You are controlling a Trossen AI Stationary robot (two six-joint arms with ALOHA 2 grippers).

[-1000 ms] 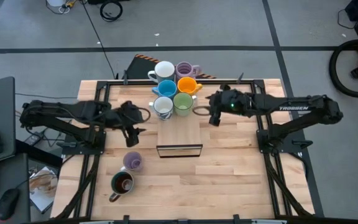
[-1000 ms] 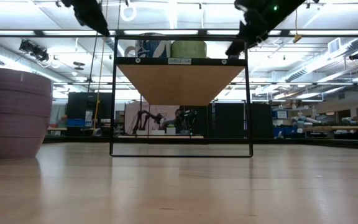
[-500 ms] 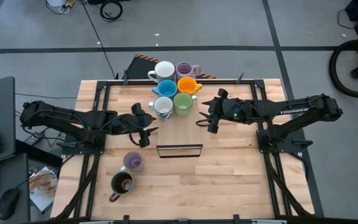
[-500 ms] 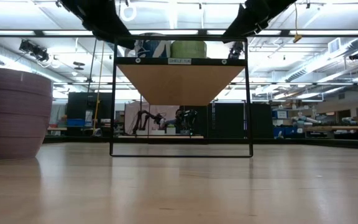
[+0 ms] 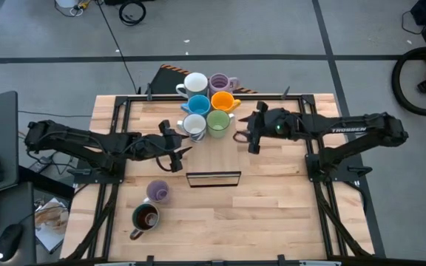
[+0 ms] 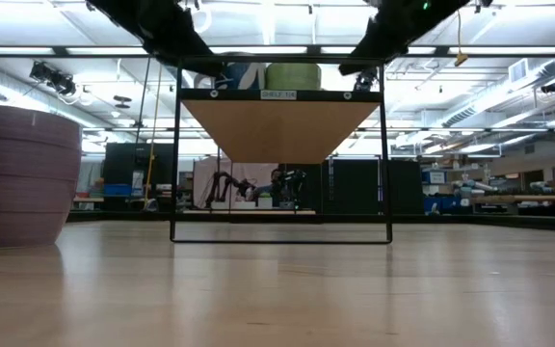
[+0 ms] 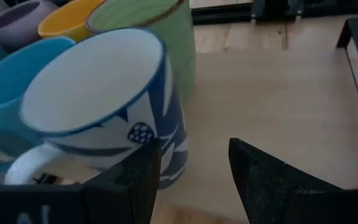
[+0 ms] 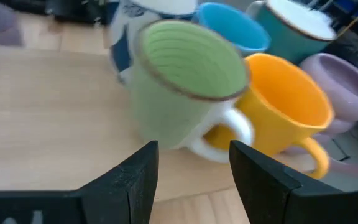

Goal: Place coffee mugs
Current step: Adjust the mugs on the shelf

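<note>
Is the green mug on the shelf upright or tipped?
Upright: the green mug stands with its round mouth facing up in the high view, empty inside.

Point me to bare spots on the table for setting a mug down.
Free: the table right of the lilac mug and dark olive mug, below the shelf frame. Crowded: the mug cluster on the raised shelf, flanked by the left gripper and right gripper.
</note>
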